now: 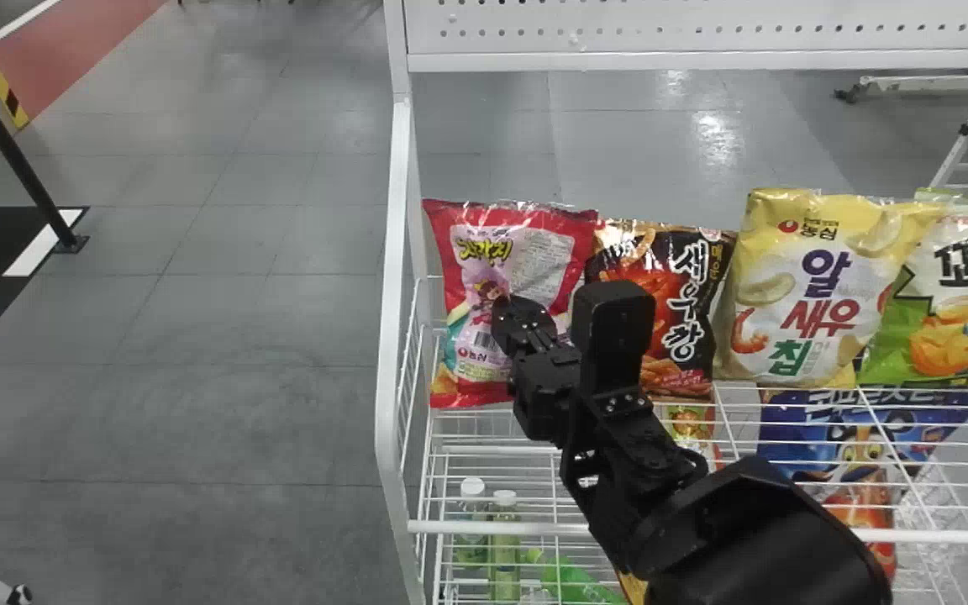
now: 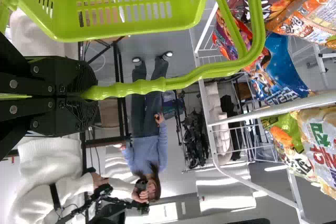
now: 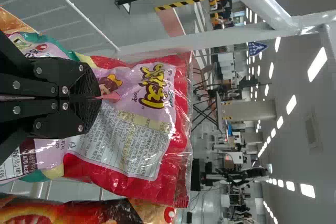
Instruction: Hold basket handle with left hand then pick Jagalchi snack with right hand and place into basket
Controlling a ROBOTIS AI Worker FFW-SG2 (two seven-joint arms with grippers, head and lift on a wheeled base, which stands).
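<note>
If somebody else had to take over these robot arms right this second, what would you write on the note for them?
Left gripper: closed around the handle of the green basket.
Right gripper: pinching the front of the red and pink Jagalchi snack.
Where: the snack is upright at the left end of the row of bags on the white rack, beside a dark bag. I can't tell whether it is lifted.
Done: handle held, snack gripped.
Left: bring the snack clear of the rack, put it into the basket and let go.
</note>
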